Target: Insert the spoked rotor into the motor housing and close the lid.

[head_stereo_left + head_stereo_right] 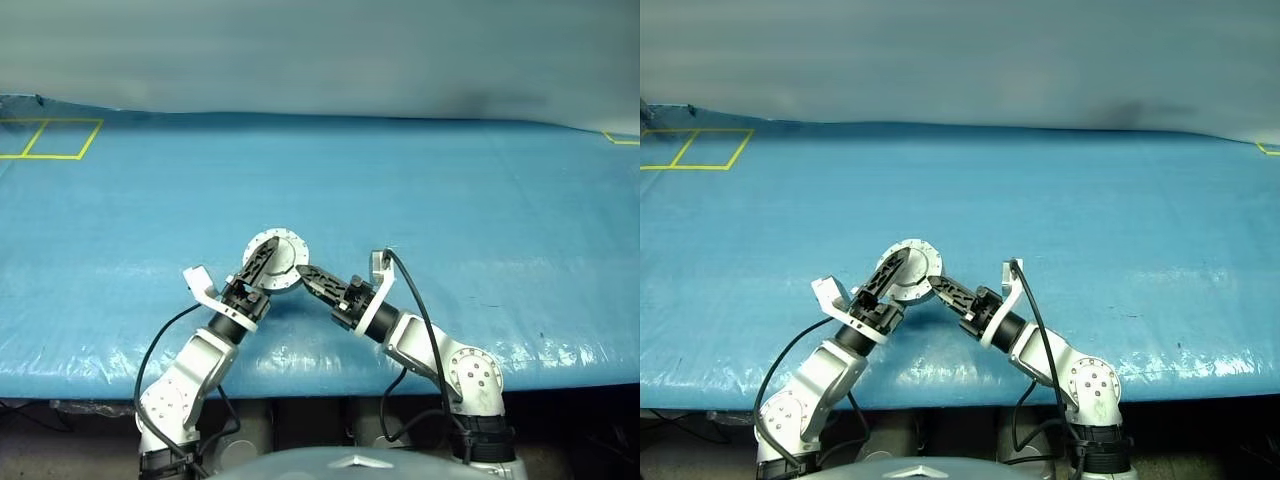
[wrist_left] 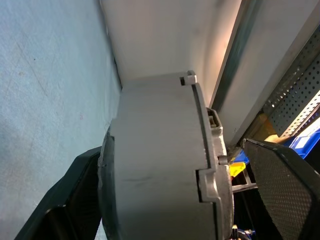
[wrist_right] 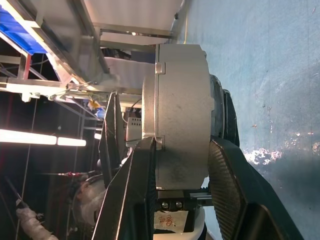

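The motor housing (image 1: 281,254) is a round grey puck held up over the blue table, between both grippers. Its lid (image 3: 149,102) lies closed on it, with a seam running round the edge. The spoked rotor is hidden. My right gripper (image 1: 304,272) is shut on the housing (image 3: 182,110), one finger (image 3: 231,192) pressed on each flat face. From the left, my left gripper (image 1: 262,260) stands open around the housing (image 2: 155,165). One of its fingers (image 2: 286,192) stands apart from the lid side (image 2: 212,150); the other is close against the plain face.
The blue table cover (image 1: 450,210) stretches wide on all sides. Yellow tape squares (image 1: 50,138) mark the far left corner, and a yellow mark (image 1: 622,139) sits at the far right. The table's front edge runs just under my arms.
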Motion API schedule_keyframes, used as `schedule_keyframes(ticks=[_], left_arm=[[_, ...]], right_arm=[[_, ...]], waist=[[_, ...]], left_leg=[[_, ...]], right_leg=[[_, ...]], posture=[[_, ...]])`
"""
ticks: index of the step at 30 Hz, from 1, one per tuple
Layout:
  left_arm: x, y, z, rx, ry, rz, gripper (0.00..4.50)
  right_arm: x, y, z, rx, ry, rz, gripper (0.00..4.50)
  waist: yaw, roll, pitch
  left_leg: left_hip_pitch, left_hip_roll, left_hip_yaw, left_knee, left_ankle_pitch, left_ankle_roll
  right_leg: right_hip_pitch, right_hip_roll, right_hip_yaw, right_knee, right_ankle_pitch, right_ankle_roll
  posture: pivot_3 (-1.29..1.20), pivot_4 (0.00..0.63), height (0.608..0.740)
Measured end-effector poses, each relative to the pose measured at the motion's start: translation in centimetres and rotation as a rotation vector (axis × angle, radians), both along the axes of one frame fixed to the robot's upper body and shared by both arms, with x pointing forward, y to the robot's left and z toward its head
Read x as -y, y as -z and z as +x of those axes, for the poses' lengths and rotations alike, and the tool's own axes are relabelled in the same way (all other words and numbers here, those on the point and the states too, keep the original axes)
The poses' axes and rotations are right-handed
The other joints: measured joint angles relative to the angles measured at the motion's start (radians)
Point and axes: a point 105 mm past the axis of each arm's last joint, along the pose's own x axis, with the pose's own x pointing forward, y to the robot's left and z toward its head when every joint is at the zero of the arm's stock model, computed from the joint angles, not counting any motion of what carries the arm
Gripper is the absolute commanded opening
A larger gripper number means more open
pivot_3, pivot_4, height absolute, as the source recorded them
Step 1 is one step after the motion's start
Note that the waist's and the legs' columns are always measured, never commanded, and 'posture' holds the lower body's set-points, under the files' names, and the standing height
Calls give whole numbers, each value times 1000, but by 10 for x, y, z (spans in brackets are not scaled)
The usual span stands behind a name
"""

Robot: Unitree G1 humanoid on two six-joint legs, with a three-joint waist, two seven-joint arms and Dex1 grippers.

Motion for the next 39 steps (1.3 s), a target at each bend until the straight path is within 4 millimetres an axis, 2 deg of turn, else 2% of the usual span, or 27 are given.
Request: schedule_keyframes(ticks=[4,5,11,12,18,20,25,31,35,39], left_arm=[[3,5,-3,-26,24,-2,2615],[3,4,-3,-24,26,-13,2436],[1,4,-4,-29,17,-26,2450],[0,5,-4,-32,12,-26,2450],[-10,15,-5,-76,-20,23,2450],[-14,16,-1,-77,-37,49,2450],[-24,11,17,-59,-87,97,2450],[-35,16,50,-93,-139,174,2450],[-49,19,79,-119,-193,243,2450],[-66,12,106,-106,-265,298,2450]], right_arm=[[1,0,0,7,-1,-8,1141],[2,-1,0,13,0,-6,1141],[1,-2,0,66,3,-40,1141],[1,-1,1,74,7,-45,1884],[12,-2,5,152,60,-104,3826],[17,4,4,229,56,-230,4466],[22,23,-5,360,51,-413,4500],[27,18,-7,574,99,-517,4500],[31,27,-4,768,161,-741,4500],[35,46,-6,830,158,-878,4500]], waist=[[0,0,0],[0,0,0],[0,0,0],[1,0,0],[1,0,0],[3,0,0],[13,-1,0],[13,-2,1],[16,-4,2],[16,-7,4]], left_leg=[[0,0,0,0,0,0],[0,0,0,0,0,0],[0,0,0,0,0,0],[0,0,0,0,0,0],[0,0,0,0,0,0],[0,0,0,0,0,0],[0,0,0,0,0,0],[0,0,0,1,0,0],[1,0,0,1,1,-1],[1,-1,0,1,1,-1]], right_leg=[[0,0,0,0,0,0],[0,0,0,0,0,0],[0,0,0,0,0,0],[0,0,0,0,0,0],[0,0,0,0,0,0],[0,0,0,-1,0,0],[0,0,0,0,0,0],[1,0,0,0,0,1],[1,1,0,1,1,1],[1,1,0,0,1,2]], posture=[[0,150,740],[0,150,740],[0,150,740],[0,150,740],[0,150,740],[0,150,740],[0,150,740],[0,150,740],[0,150,740],[0,150,740]])
